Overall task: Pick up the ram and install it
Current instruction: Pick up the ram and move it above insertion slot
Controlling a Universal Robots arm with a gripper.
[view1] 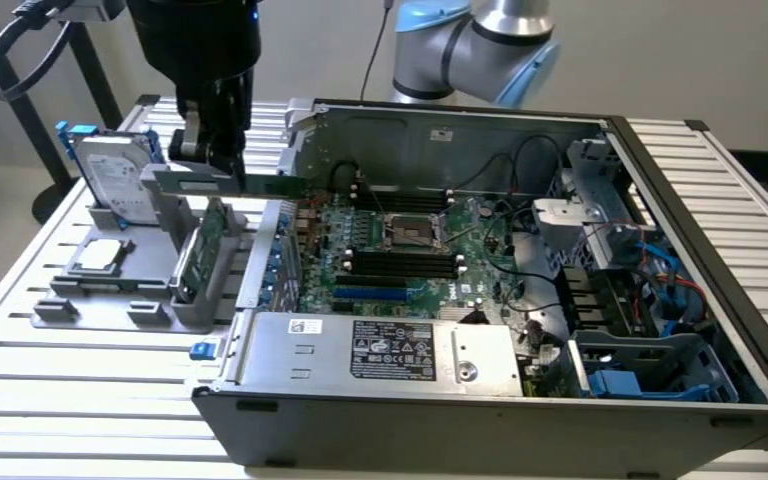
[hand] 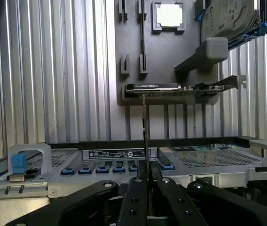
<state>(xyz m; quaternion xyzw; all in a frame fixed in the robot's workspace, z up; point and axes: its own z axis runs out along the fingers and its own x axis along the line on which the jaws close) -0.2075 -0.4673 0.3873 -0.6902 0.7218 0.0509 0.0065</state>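
Note:
My gripper (view1: 213,165) is shut on the ram (view1: 261,186), a thin green stick held level in the air. It hangs over the gap between the grey holder (view1: 117,300) and the left wall of the open computer case (view1: 491,400). In the wrist view the ram (hand: 144,122) is seen edge-on as a thin dark line rising from the closed fingertips of the gripper (hand: 145,176). The motherboard (view1: 484,225) lies inside the case, with its black slots (view1: 404,265) toward the exterior view's right of the ram.
The grey holder (hand: 133,42) carries a taller green card with a metal bracket (view1: 204,250), a square silver processor (view1: 101,255) and a hard drive (view1: 117,180). The case's power supply (view1: 384,350), cables and drive cage (view1: 611,210) crowd its interior. A slatted metal table (view1: 77,400) lies underneath.

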